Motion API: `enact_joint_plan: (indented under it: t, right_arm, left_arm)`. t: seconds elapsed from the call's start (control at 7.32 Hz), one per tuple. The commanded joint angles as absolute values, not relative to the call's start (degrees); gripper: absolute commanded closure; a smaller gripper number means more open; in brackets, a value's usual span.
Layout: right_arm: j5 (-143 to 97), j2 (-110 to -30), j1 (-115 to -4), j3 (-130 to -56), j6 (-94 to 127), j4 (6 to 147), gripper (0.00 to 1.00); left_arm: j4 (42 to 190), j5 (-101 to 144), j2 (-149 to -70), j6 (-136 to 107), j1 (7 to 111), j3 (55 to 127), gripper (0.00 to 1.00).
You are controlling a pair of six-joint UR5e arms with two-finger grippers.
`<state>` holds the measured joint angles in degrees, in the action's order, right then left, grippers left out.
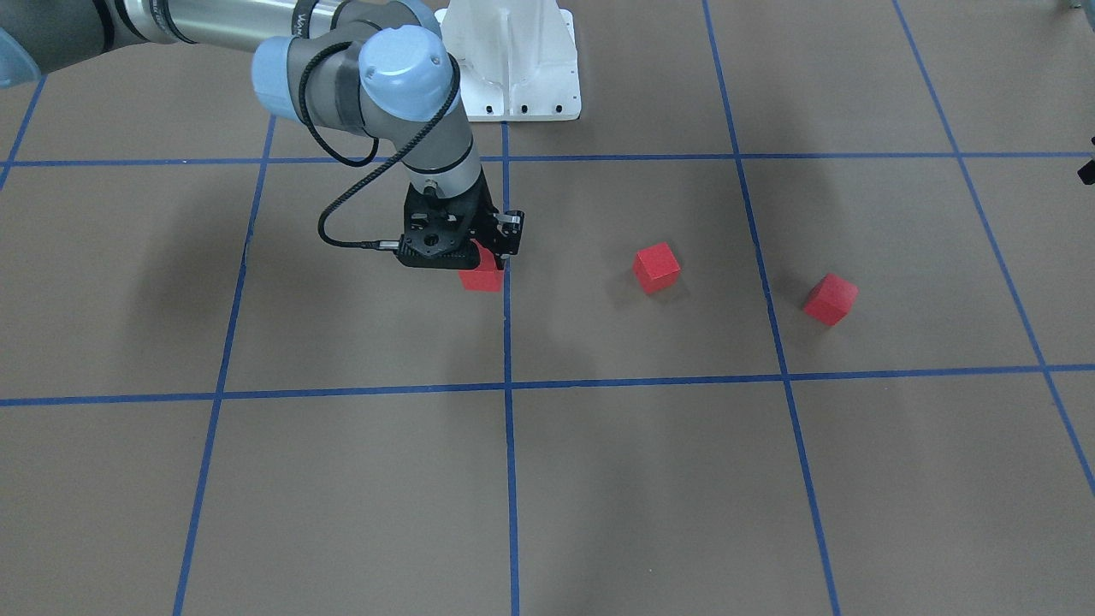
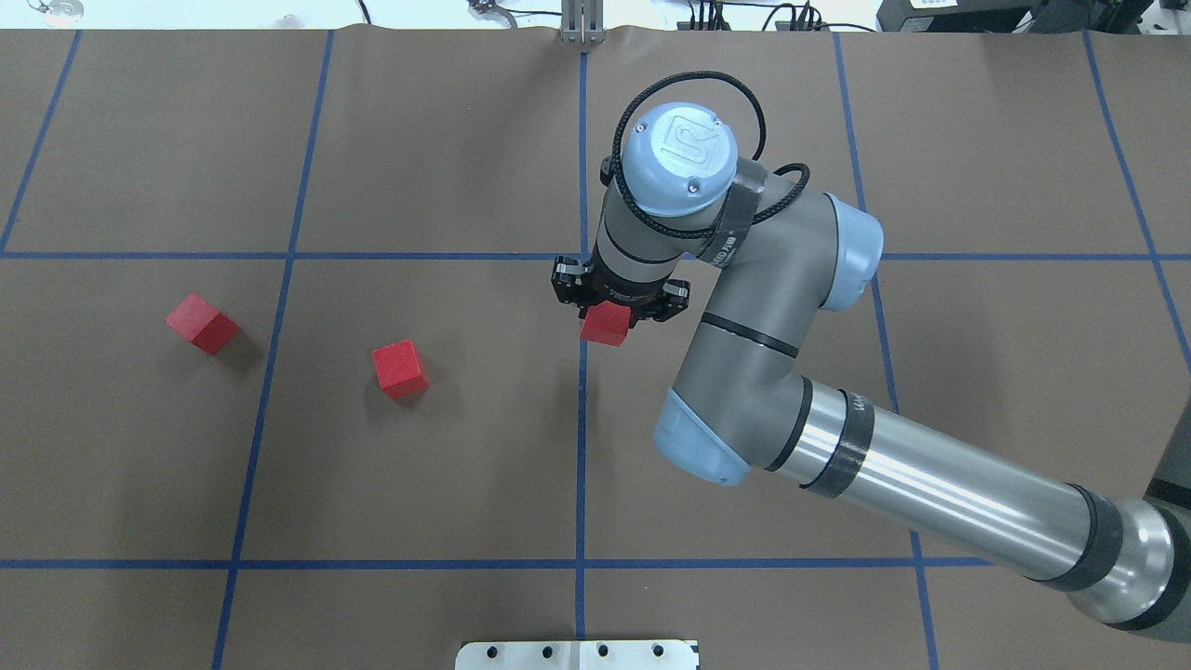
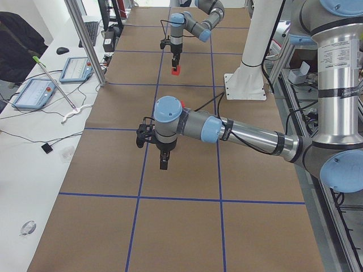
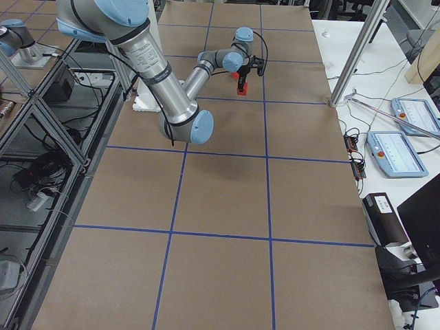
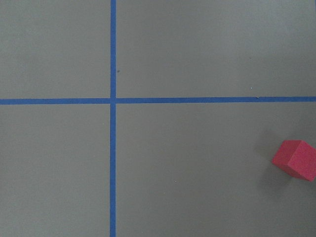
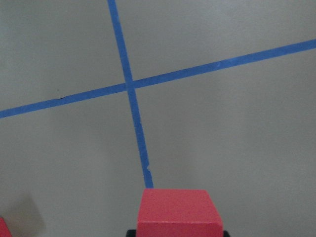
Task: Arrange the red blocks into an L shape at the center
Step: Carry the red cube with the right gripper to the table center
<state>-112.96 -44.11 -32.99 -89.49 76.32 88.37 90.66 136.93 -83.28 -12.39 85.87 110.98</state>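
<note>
Table (image 2: 1023,419): brown, with a blue tape grid. Right arm (image 2: 893,470) extended to the center (image 2: 558,409). Right jaws were clenched on the first red block (image 2: 605,324), directly over the middle tape line (image 2: 581,465). Left arm (image 3: 244,131) hovered above the table; could not tell the state of the left jaws. Second red block (image 2: 401,368) lay loose, well apart from the right jaws on their left-arm side. Third red block (image 2: 202,323) lay farther out the same way, turned askew.

right pincer (image 2: 614,307) down, gripping red block (image 2: 603,328); left pincer (image 3: 163,163) down
</note>
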Motion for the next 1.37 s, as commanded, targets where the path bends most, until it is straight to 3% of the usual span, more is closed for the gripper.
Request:
enact_joint_plan:
  t: [0.0,1.23]
  right_arm:
    - [-112.8,-38.9,-32.3,-80.6,72.4,88.4,1.0]
    - [-112.0,-38.7,-30.3,-77.5,70.8,88.3,1.0]
  left_arm:
    - [90.7,137.0,-83.3,-12.4,85.9,111.2,0.0]
    - [90.7,137.0,-83.3,-12.4,85.9,111.3,0.0]
